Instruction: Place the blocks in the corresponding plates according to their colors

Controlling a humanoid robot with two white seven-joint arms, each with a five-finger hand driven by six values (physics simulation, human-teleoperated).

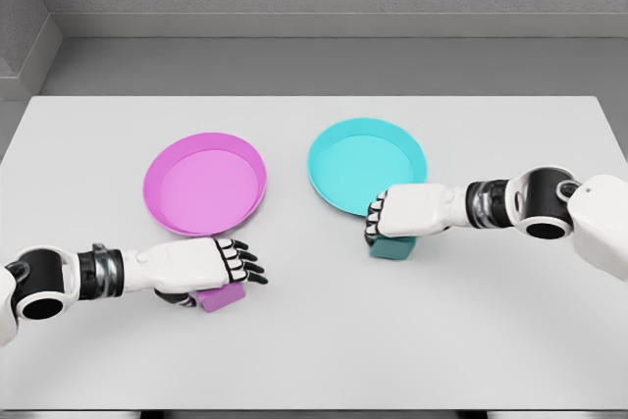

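text: none is showing | labels/brands/numbers/signs: none is appearing on the pink plate [205, 182], the teal plate [367, 162] beside it, the blocks near the pink plate, or the worktop [471, 321]

Both arms are glossy white shells with black ring joints at elbow and wrist, ribbed black-and-grey cuffs before each hand. Left hand [201, 267] and right hand [407, 211]: white backs, five fingers with black segmented knuckles and dark tips.
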